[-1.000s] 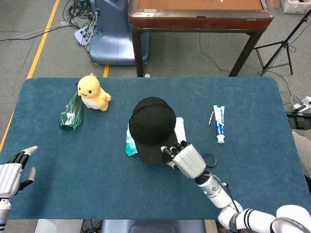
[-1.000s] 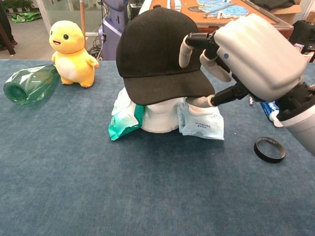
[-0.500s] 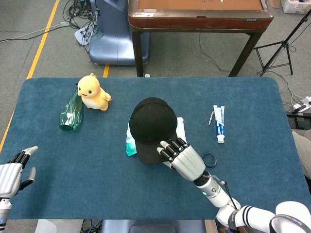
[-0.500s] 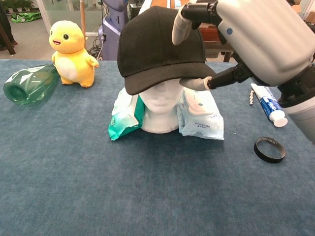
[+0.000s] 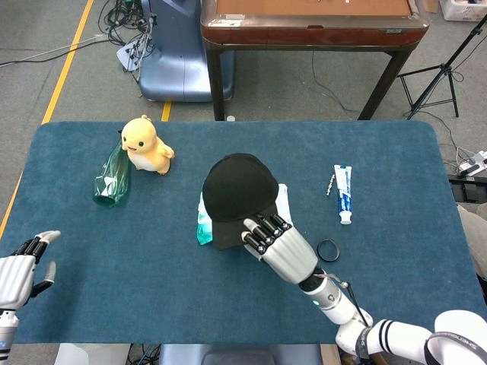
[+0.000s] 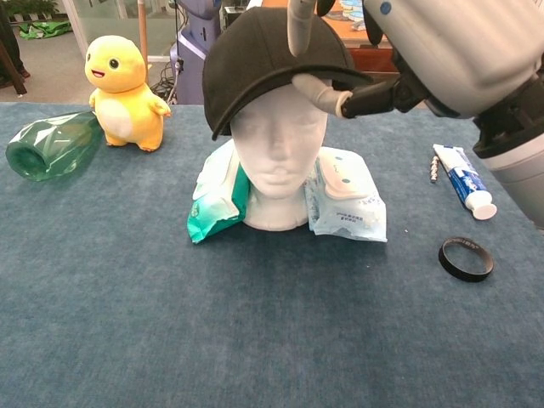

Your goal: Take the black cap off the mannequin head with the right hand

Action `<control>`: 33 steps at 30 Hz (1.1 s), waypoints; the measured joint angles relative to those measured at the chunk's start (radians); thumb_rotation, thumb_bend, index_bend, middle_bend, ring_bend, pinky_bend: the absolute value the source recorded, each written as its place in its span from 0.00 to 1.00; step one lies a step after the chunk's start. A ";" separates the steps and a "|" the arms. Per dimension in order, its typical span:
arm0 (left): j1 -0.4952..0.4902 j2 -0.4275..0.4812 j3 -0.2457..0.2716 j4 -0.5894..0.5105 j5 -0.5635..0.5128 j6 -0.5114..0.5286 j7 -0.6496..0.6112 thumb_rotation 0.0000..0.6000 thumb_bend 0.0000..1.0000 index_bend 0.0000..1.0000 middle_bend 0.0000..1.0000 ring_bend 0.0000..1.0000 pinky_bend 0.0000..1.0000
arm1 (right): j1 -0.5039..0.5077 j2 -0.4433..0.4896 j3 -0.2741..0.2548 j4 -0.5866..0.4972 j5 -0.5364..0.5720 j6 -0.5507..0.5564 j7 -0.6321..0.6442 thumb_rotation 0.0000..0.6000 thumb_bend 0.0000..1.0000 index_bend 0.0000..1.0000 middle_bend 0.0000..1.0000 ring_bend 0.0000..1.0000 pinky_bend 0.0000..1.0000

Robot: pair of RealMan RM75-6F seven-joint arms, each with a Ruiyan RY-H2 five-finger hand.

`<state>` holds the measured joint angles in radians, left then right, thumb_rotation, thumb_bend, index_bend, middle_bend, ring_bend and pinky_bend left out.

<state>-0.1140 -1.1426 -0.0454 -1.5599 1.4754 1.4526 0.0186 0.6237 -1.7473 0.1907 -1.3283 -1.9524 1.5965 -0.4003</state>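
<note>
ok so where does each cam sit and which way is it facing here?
Head view: high above the near edge, looking down on the blue table; shows the right hand at the black cap and the left hand at the lower left edge.
Chest view: above the table, looking forward and down across it, facing the mannequin head; only the right hand shows.
Shared: cap, right hand, yellow duck toy, toothpaste tube.

Wipe packs (image 6: pixel 344 200) flank the mannequin head (image 6: pixel 278 144); bare table (image 6: pixel 255 340) lies open in front; black ring (image 6: pixel 466 258) sits right.
</note>
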 measured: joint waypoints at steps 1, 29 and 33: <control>0.000 0.000 0.000 0.000 0.000 0.000 0.001 1.00 0.51 0.24 0.21 0.25 0.47 | 0.001 0.001 0.000 -0.003 0.003 -0.003 -0.001 1.00 0.45 0.58 0.46 0.39 0.60; -0.004 -0.004 -0.002 0.001 -0.009 -0.010 0.013 1.00 0.51 0.25 0.21 0.25 0.47 | 0.007 0.088 0.052 -0.034 -0.007 0.053 -0.092 1.00 0.47 0.72 0.46 0.38 0.58; -0.005 -0.005 -0.001 0.002 -0.010 -0.011 0.015 1.00 0.51 0.25 0.21 0.25 0.47 | 0.008 0.116 0.074 -0.043 -0.010 0.065 -0.110 1.00 0.47 0.72 0.46 0.38 0.57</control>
<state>-0.1187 -1.1480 -0.0467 -1.5583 1.4654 1.4414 0.0340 0.6318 -1.6317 0.2645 -1.3718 -1.9625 1.6612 -0.5103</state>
